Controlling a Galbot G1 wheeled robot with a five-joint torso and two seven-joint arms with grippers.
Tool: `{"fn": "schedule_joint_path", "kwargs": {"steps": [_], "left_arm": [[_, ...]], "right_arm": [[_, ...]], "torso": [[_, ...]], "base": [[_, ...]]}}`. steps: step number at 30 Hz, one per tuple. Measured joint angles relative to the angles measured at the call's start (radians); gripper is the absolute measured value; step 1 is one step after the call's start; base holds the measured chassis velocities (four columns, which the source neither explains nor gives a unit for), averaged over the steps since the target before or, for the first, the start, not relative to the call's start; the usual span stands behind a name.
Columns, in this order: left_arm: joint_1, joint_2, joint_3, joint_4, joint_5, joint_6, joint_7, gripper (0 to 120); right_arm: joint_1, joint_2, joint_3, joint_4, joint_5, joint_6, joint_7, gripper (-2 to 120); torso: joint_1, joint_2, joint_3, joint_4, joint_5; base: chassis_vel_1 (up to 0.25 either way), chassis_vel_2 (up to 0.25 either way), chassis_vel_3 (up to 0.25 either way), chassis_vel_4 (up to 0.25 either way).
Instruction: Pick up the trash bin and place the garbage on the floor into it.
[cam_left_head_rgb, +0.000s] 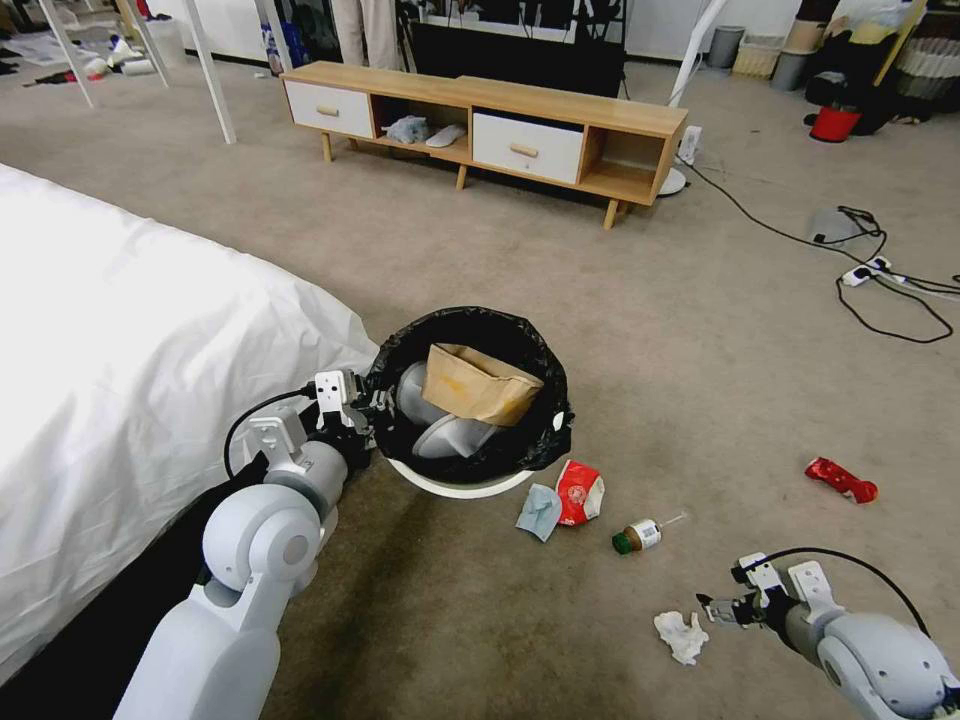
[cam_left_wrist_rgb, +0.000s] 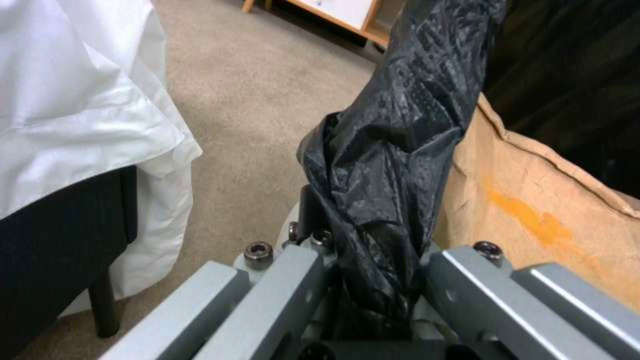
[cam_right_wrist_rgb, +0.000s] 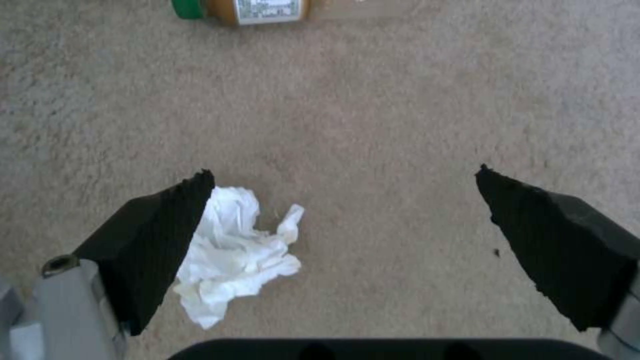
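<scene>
Jaws wide apart above tissue (cam_right_wrist_rgb: 237, 250).

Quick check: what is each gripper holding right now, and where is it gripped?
The left gripper is clamped on the trash bin at its bag-covered rim. The right gripper is open and holds nothing, above the crumpled tissue.

Bare carpet (cam_left_head_rgb: 700, 330) lay open from twelve to three o'clock of the trash bin (cam_left_head_rgb: 466, 400). The bed (cam_left_head_rgb: 120, 350) walled off its nine o'clock side. At five o'clock the light blue mask (cam_left_head_rgb: 539, 511), red-white packet (cam_left_head_rgb: 579, 492) and green-capped bottle (cam_left_head_rgb: 637, 536) crowded close. The right gripper (cam_right_wrist_rgb: 343, 180) stood spread above the carpet, the crumpled tissue (cam_right_wrist_rgb: 237, 250) beside one fingertip (cam_right_wrist_rgb: 167, 235), free floor between.
</scene>
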Motion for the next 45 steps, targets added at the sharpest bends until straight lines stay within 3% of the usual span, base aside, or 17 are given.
{"fn": "schedule_joint_path", "kwargs": {"steps": [21, 45], "left_arm": [[-0.008, 0.003, 0.000, 0.012, -0.003, -0.002, 0.003, 2], [-0.020, -0.004, 0.000, 0.027, -0.001, -0.004, 0.004, 2]], "right_arm": [[0.045, 0.005, -0.096, -0.090, -0.040, 0.077, -0.086, 100], [0.090, 0.018, -0.156, -0.208, -0.049, 0.134, -0.095, 100]], "torso": [[0.000, 0.000, 0.000, 0.0000, 0.0000], [0.000, 0.000, 0.000, 0.0000, 0.0001]], "base": [[0.000, 0.000, 0.000, 0.000], [0.000, 0.000, 0.000, 0.000]]}}
